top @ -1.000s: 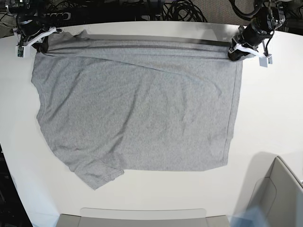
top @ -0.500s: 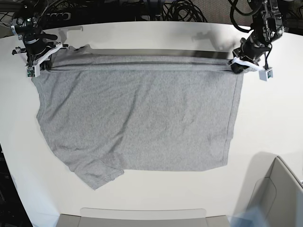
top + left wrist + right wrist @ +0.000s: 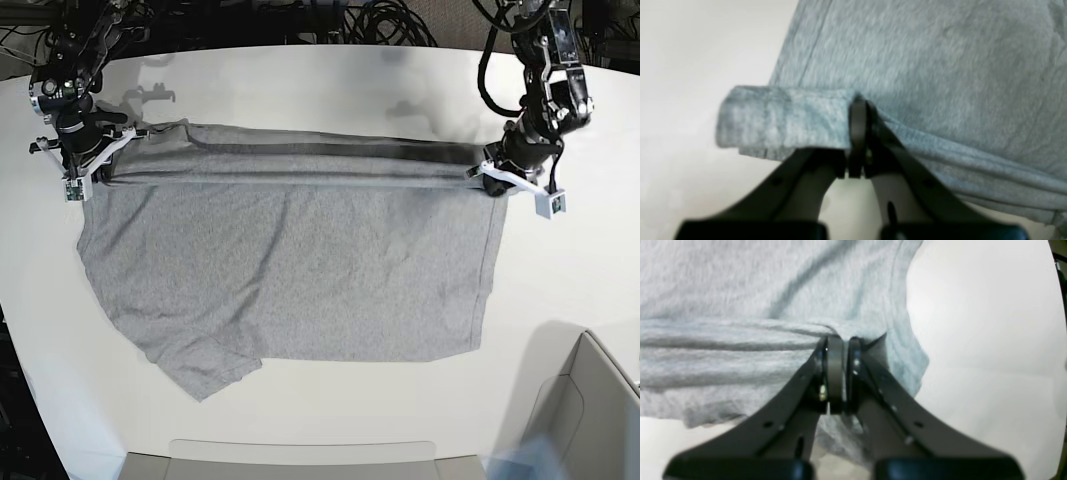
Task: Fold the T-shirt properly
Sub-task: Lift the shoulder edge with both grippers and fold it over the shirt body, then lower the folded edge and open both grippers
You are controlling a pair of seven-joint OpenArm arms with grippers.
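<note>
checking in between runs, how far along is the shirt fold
Early. Done: both grippers, left and right, are shut on the far edge of the T-shirt, lifted and stretched taut between them. In hand: carrying that edge over for a first fold. Left: the body lies flat on the table, one sleeve sticking out, no fold laid.

You've got the T-shirt (image 3: pixel 290 270) spread across the table (image 3: pixel 570 260), far edge lifted between your right pincer (image 3: pixel 97 172) and left pincer (image 3: pixel 487 172).
</note>
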